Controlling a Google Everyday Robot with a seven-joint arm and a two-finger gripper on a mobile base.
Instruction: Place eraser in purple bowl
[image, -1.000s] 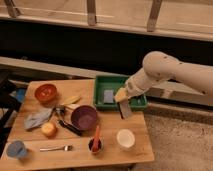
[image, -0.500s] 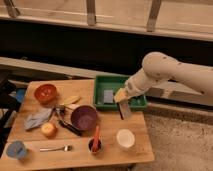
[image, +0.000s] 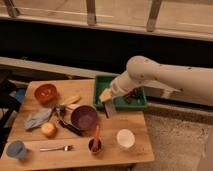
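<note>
The purple bowl (image: 83, 117) sits near the middle of the wooden table (image: 75, 150). My gripper (image: 107, 101) hangs just right of the bowl, in front of the green tray's near-left corner, at the end of the white arm (image: 165, 77) that reaches in from the right. A flat grey block, the eraser (image: 109, 110), hangs from the gripper, pointing down, well above the table. The eraser is beside the bowl, not over it.
A green tray (image: 119, 86) with dark items stands at the back right. An orange-red bowl (image: 45, 92), blue-grey cloth (image: 37, 119), white cup (image: 125, 138), dark cup with a red tool (image: 95, 144), fork (image: 54, 148), blue cup (image: 16, 149) and an orange fruit (image: 48, 129) are on the table.
</note>
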